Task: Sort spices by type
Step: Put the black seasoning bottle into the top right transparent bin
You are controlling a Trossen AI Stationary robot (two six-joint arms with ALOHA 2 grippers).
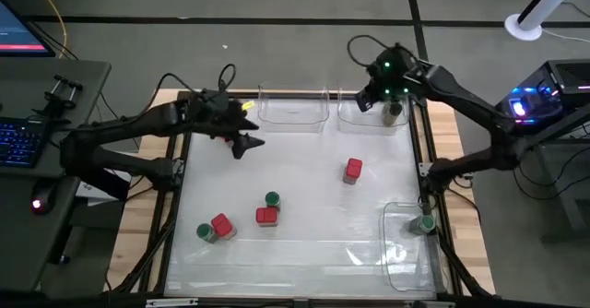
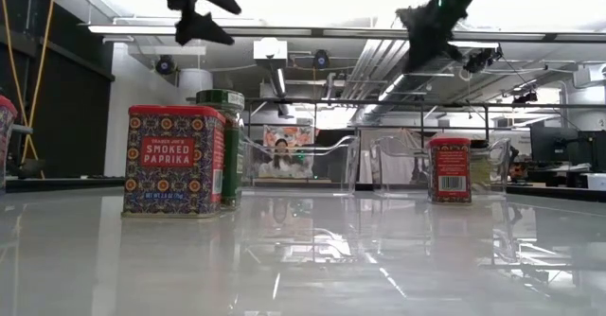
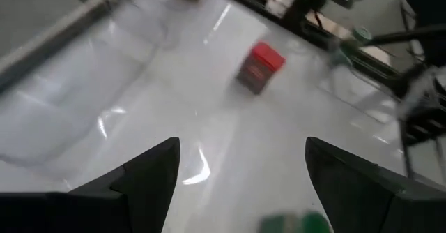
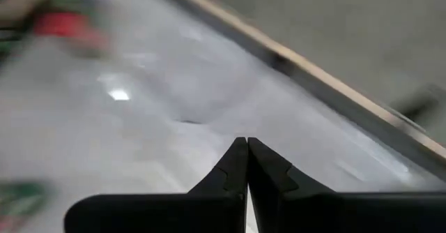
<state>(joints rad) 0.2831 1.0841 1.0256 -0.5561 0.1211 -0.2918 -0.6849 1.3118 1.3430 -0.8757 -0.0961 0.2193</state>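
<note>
Several spices stand upright on the white table. One red-capped tin [image 1: 352,170] stands alone toward the right. A green-capped jar [image 1: 272,199] stands right behind a second red tin [image 1: 266,216], the Smoked Paprika tin [image 2: 175,160] in the low view. A third red tin [image 1: 221,225] and a green-capped jar [image 1: 205,232] stand at the near left. My left gripper [image 1: 247,146] hangs open above the table's far left, empty, pointing toward the lone red tin [image 3: 261,65]. My right gripper [image 1: 367,99] is shut and empty [image 4: 247,144], up in the air at the far right.
Two clear bins sit along the far edge: one in the middle [image 1: 293,108], one at the right [image 1: 355,116] holding a jar [image 1: 395,114]. A third clear bin [image 1: 406,253] at the near right holds a green-capped jar [image 1: 426,223]. The table's middle is open.
</note>
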